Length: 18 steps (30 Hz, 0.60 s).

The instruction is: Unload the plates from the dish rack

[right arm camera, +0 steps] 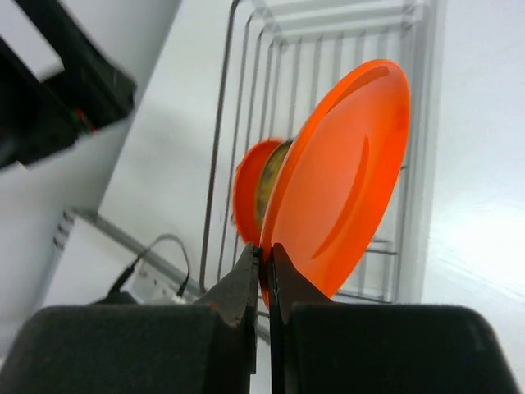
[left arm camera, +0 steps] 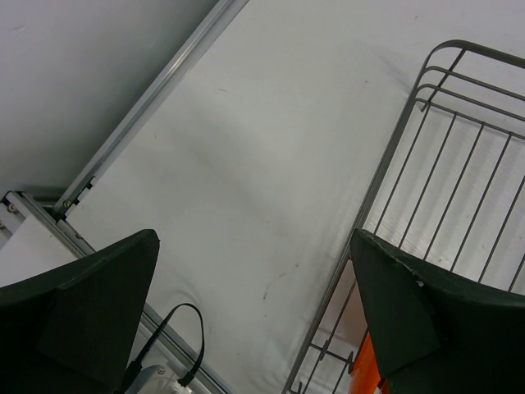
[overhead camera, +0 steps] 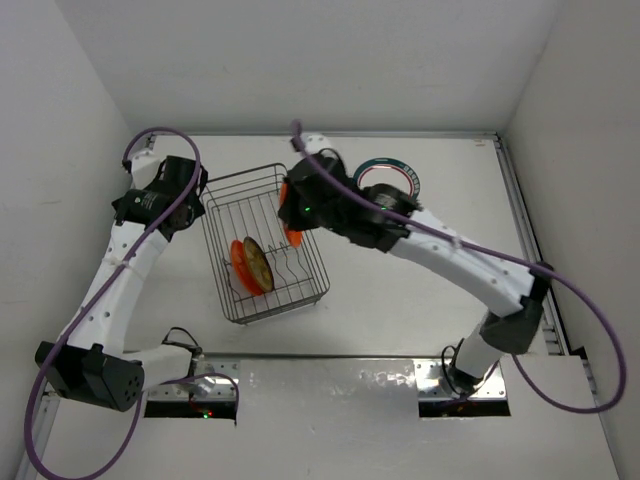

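The grey wire dish rack (overhead camera: 262, 185) stands at the table's middle left; it also shows in the left wrist view (left arm camera: 459, 148) and the right wrist view (right arm camera: 246, 98). My right gripper (right arm camera: 265, 254) is shut on the rim of an orange plate (right arm camera: 344, 180) and holds it on edge above the rack's right side (overhead camera: 293, 236). Two plates still stand in the rack: an orange one (overhead camera: 238, 262) and a brownish patterned one (overhead camera: 258, 262). A white plate with a dark green and red rim (overhead camera: 392, 180) lies on the table right of the rack. My left gripper (left arm camera: 254, 328) is open and empty beside the rack's left edge.
White walls close in the table on the left, back and right. A metal rail (overhead camera: 520, 230) runs along the table's right edge. A black cable loop (left arm camera: 176, 336) lies by the near left rail.
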### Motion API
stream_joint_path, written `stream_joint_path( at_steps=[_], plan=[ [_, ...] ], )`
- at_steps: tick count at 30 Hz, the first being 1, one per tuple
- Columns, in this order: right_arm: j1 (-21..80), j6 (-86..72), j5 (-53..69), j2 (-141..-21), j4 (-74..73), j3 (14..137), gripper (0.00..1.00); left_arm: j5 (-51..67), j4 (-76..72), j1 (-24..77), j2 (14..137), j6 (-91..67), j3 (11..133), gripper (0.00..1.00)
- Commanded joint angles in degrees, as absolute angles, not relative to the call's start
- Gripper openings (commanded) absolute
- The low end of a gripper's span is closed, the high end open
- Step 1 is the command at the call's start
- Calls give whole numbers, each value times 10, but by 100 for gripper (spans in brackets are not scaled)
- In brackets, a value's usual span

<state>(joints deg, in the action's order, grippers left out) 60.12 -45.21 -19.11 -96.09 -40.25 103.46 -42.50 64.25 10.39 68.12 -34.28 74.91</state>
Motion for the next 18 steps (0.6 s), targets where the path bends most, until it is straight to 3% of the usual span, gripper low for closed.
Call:
stream_joint_path(
  at_steps=[1,4,10,18],
  plan=[
    [570,-455,-286,-912,-479,1050,0,-425,615,97,677,-318,749,100],
    [505,-429,-298,-889,-509,1003,0,-421,613,97,688,-307,749,100],
    [380,-355,-301,-883,-471,792,0,-396,596,97,694,-287,752,100],
    [344,-330,-285,-944,-439,698,0,-383,584,97,702,-257,763,100]
  ],
)
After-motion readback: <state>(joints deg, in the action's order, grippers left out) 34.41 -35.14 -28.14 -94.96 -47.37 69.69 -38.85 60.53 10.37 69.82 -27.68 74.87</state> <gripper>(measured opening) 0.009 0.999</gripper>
